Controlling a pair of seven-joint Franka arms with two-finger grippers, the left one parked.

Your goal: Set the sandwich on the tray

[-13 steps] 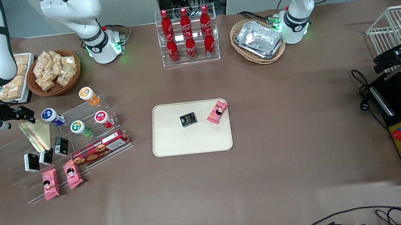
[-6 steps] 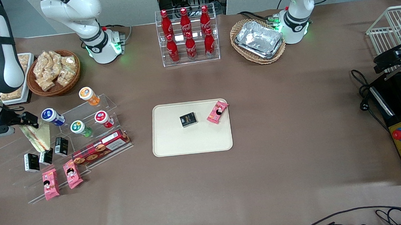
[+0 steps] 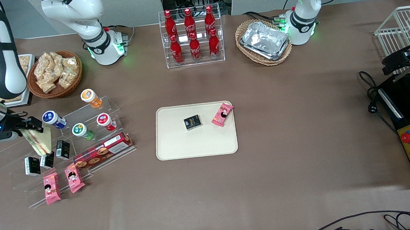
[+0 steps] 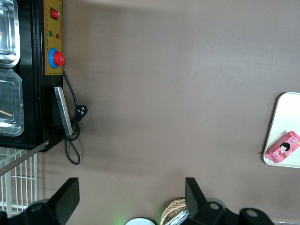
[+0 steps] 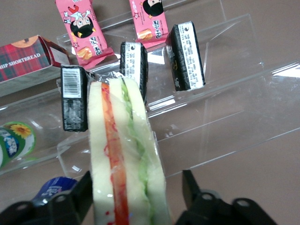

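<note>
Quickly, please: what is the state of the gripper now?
Gripper: open, fingers on either side of the sandwich on the clear stepped shelf, not yet closed on it.

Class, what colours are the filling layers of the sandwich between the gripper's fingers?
Red-orange and green, between pale bread. The sandwich in the gripper shows best in the right wrist view.

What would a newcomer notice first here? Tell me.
First the claw straddling the wrapped sandwich on the clear stepped rack at the working arm's end. Then the cream tray mid-table, holding a black box and a pink packet.
</note>
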